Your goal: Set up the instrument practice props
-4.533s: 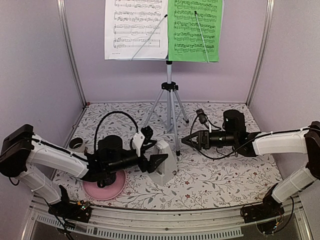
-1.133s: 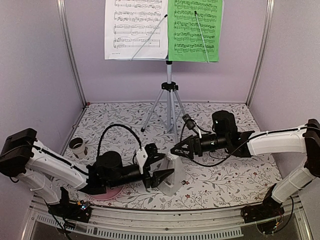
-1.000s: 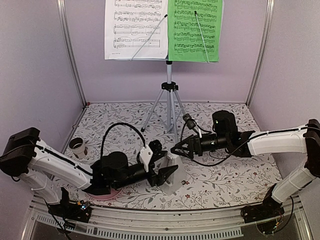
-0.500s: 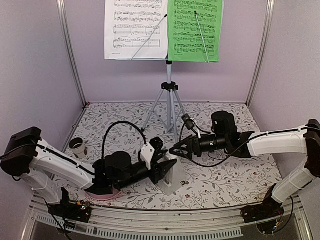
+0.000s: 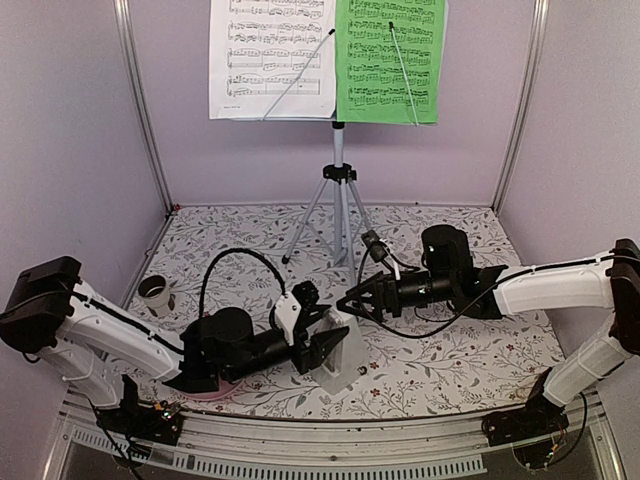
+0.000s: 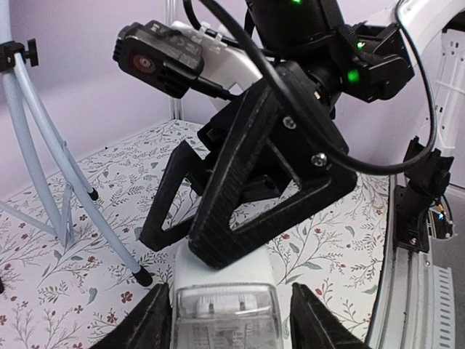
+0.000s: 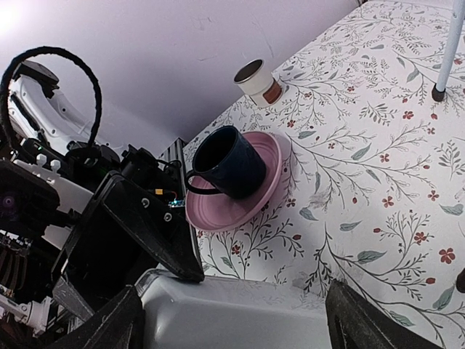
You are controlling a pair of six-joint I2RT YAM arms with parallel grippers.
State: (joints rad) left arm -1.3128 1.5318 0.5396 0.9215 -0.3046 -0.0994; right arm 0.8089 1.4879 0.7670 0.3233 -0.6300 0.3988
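Change: the right gripper (image 5: 347,300) has come leftward to the metronome (image 5: 345,365) since the first frame, and the left arm (image 5: 110,325) now covers most of the plate (image 7: 218,217).
Cup (image 5: 155,292): far left by the wall, well apart from everything else.
Mug (image 7: 225,163): on the plate, near-left, beneath the left arm.
Left gripper (image 6: 229,305): fingers partway apart, flanking the metronome's upper body. Cannot tell whether they actually grip it.
Metronome: near-centre, close to the table's (image 5: 450,360) near edge. Its long axis runs base to tip, roughly upright. The windowed face is toward the left gripper and the knob is on its near-right side.
Stand (image 5: 338,150): far-centre, pole upright, one tripod foot close by the metronome. White sheet (image 5: 272,60) on the left, green sheet (image 5: 390,60) on the right, both facing near.
Right gripper: jaws wide, holding nothing, tips just above the metronome's tip.
Room: bare cloth lies open to the right and near-right of the metronome.
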